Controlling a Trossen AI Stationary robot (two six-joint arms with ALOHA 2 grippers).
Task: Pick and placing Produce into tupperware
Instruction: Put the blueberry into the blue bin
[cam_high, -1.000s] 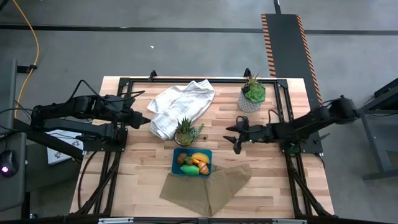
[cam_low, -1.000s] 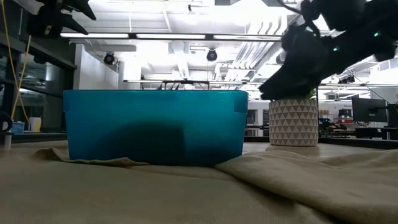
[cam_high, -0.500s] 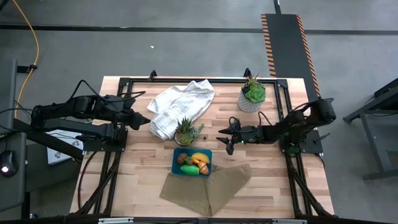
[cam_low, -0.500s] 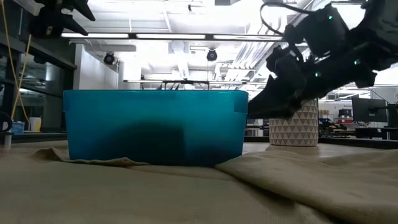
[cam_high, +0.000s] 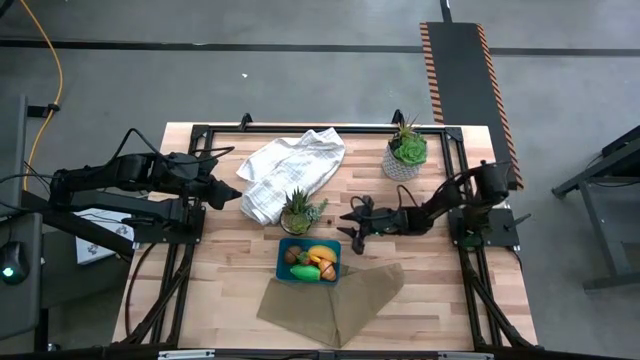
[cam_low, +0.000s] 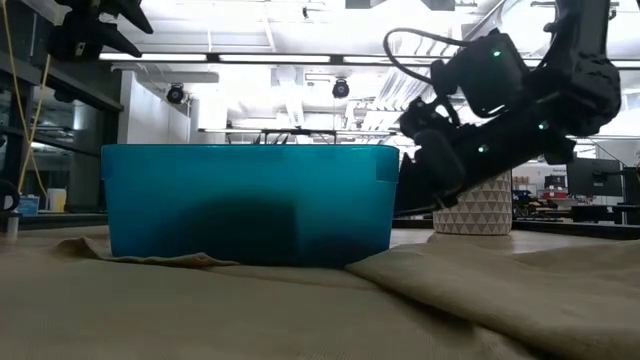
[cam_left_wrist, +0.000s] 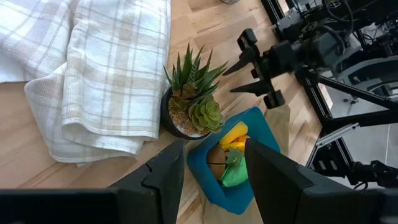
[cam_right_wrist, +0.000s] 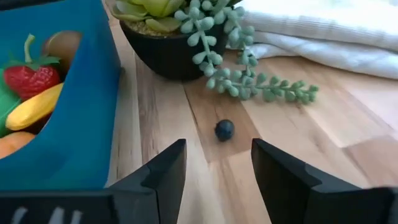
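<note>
The teal tupperware (cam_high: 308, 260) stands on the table near the tan cloth's edge and holds a yellow banana (cam_right_wrist: 31, 106), a red strawberry (cam_right_wrist: 28, 78), a brown kiwi (cam_right_wrist: 62, 43) and a green piece (cam_left_wrist: 233, 174). A small dark berry (cam_right_wrist: 224, 129) lies on the bare wood beside the tupperware, just ahead of my right gripper (cam_right_wrist: 217, 155). That gripper (cam_high: 346, 223) is low over the table, open, with nothing between its fingers. My left gripper (cam_high: 232, 193) waits high at the table's left, open and empty (cam_left_wrist: 214, 149).
A dark pot with a spiky plant and a trailing stem (cam_right_wrist: 249, 87) stands just left of the berry. The white checked towel (cam_high: 290, 170) lies at the far middle, and a second potted plant (cam_high: 405, 150) at the far right. A tan cloth (cam_high: 335, 300) lies at the near edge.
My right gripper has gone down and toward the table's left, from the right middle to a spot low beside the tupperware and the small pot.
</note>
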